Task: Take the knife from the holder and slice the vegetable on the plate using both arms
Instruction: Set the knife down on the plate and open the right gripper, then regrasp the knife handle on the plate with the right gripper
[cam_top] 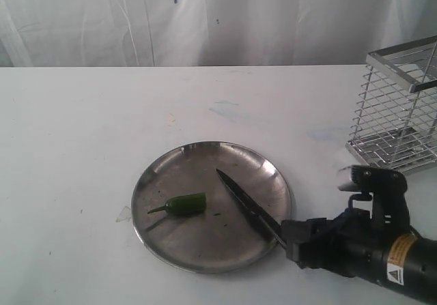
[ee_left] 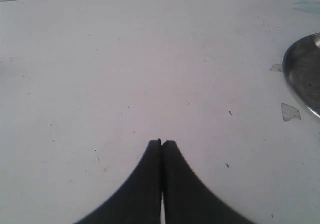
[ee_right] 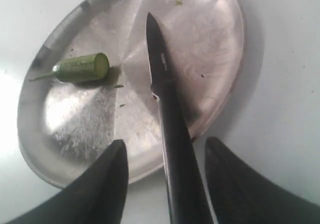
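The knife (cam_top: 242, 199) lies with its dark blade on the plate (cam_top: 205, 240) and its black handle over the near right rim. My right gripper (cam_top: 285, 238) is open. Its fingers (ee_right: 112, 179) stand on either side of the handle with a gap on each side. In the right wrist view the knife (ee_right: 165, 98) points across the plate (ee_right: 215, 43), tip beyond the vegetable (ee_right: 82, 67), a green chili showing a flat cut end. The vegetable (cam_top: 186, 204) lies left of the blade. My left gripper (ee_left: 162, 143) is shut and empty over bare table, with the plate's rim (ee_left: 305, 73) off to one side.
The wire-grid holder (cam_top: 399, 114) stands at the back right of the white table, behind my right arm (cam_top: 382, 250). A few tiny green scraps lie on the plate. A white curtain hangs behind the table.
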